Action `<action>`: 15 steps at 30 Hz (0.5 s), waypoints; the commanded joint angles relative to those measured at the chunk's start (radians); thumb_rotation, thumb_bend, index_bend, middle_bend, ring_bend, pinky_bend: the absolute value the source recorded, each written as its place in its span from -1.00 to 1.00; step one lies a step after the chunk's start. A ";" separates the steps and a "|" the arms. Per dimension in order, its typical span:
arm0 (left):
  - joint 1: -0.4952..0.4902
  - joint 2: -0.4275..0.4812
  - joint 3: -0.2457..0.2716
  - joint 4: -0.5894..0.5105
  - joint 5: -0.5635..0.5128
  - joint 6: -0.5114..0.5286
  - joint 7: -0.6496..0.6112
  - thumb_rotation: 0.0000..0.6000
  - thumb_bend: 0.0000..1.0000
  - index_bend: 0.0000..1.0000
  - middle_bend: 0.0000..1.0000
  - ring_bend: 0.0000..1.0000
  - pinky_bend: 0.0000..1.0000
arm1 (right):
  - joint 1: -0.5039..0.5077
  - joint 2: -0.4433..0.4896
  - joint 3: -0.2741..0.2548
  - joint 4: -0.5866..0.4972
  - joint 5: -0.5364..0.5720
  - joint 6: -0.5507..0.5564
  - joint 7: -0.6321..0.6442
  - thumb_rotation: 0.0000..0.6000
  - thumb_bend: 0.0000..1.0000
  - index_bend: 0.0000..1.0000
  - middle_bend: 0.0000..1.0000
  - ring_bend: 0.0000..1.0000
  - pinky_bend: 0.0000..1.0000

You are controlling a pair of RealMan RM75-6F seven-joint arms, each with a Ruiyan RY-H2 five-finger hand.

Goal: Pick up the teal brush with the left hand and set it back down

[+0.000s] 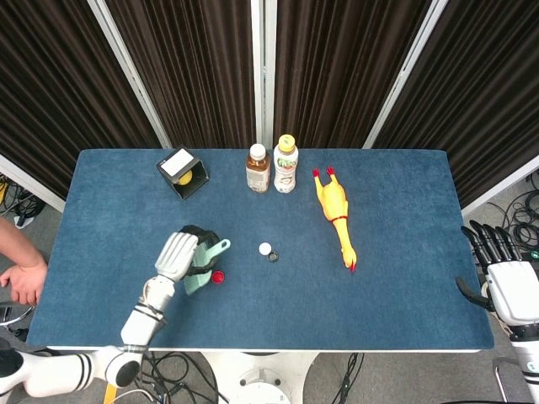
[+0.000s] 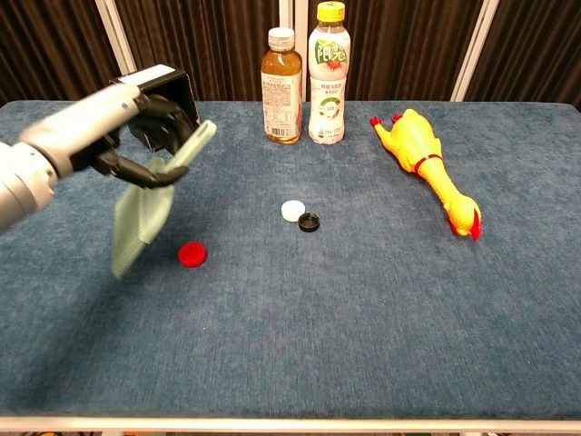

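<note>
Left hand: the left hand (image 2: 136, 136) is curled around the handle of the teal brush (image 2: 145, 204) and holds it above the table (image 2: 363, 309), over the table's left part.

Teal brush: its handle tip pokes up past the fingers (image 2: 163, 113) toward the back, while the wide bristle head hangs down and forward (tilted, blurred at its lower end). In the head view the brush (image 1: 206, 265) shows just beside the hand (image 1: 178, 255), handle end pointing right.

Nearby: the red cap (image 2: 192, 254) lies on the cloth just right of the hanging bristle head; a white cap (image 2: 292, 210) and a black cap (image 2: 310, 222) lie touching, further right.

Right hand: the right hand (image 1: 497, 269) is off the table's right edge, fingers spread apart, holding nothing.

Writing: the white-labelled bottle (image 2: 328, 77) with a yellow lid carries green lettering too small to read for certain; the amber bottle (image 2: 281, 86) has a pale pinkish-white label, its text unreadable.

Others: rubber chicken (image 2: 427, 168) lies at the right; a black box (image 1: 183, 172) with a yellow thing inside stands at the back left.
</note>
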 commanded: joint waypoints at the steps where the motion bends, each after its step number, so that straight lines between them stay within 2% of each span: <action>1: 0.017 -0.072 -0.018 0.004 -0.017 0.012 0.045 1.00 -0.10 0.02 0.13 -0.23 -0.42 | 0.000 0.001 0.000 -0.001 0.004 0.000 -0.001 1.00 -0.57 -1.00 -0.92 -1.00 -1.00; 8: 0.014 -0.190 -0.057 0.057 -0.031 -0.005 0.088 1.00 -0.10 0.01 0.13 -0.23 -0.42 | -0.004 0.005 -0.004 0.002 0.006 0.005 0.005 1.00 -0.57 -1.00 -0.92 -1.00 -1.00; 15: 0.005 -0.314 -0.098 0.199 -0.021 -0.006 0.099 1.00 -0.10 0.01 0.13 -0.23 -0.43 | -0.011 0.009 -0.008 0.010 0.012 0.011 0.015 1.00 -0.57 -1.00 -0.92 -1.00 -1.00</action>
